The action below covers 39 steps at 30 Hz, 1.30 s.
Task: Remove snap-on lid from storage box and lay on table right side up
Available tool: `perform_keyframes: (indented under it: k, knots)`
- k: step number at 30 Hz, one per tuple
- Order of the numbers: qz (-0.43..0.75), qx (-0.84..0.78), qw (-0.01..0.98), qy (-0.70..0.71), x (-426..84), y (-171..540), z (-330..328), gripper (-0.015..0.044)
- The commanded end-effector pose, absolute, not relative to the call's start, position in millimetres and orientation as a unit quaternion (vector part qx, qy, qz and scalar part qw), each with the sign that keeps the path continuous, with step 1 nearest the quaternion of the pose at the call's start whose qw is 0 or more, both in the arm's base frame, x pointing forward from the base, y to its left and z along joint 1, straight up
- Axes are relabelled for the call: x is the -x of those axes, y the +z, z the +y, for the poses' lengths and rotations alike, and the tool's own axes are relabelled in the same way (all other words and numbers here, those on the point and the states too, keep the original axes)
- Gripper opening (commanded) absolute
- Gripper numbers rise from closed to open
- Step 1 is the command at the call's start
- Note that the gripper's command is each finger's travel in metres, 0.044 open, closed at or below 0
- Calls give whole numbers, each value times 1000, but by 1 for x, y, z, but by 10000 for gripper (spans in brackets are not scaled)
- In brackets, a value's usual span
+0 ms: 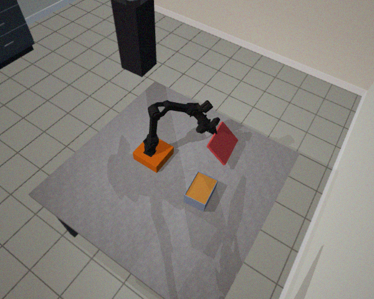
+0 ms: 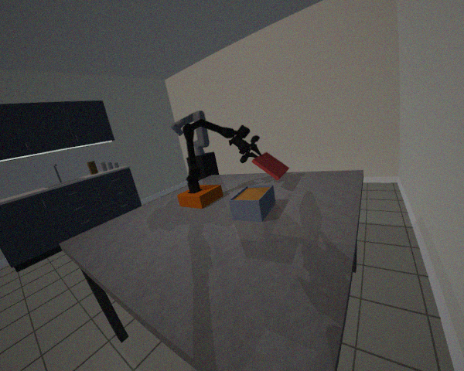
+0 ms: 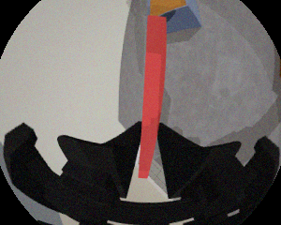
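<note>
The red lid [image 1: 223,144] [image 2: 271,165] [image 3: 153,84] is in the air above the table, tilted steeply, and shows edge-on in the wrist view. My gripper [image 1: 215,129] [image 2: 260,154] [image 3: 150,126] is shut on one edge of the lid. The blue storage box [image 1: 194,202] [image 2: 246,209] [image 3: 184,20] stands upright on the table [image 1: 126,222] [image 2: 176,271] with its top uncovered, and its inside looks orange-yellow. The lid is apart from the box, behind it in the top and exterior views. Which face of the lid is its top side I cannot tell.
The arm's orange base block [image 1: 154,156] [image 2: 200,196] sits on the table to the left of the box in the top and exterior views. The table's far edge lies beyond the lid. A dark pedestal [image 1: 137,38] stands on the floor behind the table.
</note>
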<state>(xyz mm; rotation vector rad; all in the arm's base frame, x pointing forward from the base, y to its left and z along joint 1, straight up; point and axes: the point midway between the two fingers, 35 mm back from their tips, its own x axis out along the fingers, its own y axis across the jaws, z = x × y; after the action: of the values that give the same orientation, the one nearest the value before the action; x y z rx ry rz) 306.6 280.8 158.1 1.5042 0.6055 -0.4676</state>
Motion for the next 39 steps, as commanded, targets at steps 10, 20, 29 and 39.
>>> perform_keyframes:
  k: [10,20,29,39]
  knots:
    - [263,-667,665,-208,-307,148,280,0]
    - [263,-667,665,-208,-307,140,280,0]
    - [263,-667,665,-208,-307,132,280,0]
    - [263,-667,665,-208,-308,124,280,0]
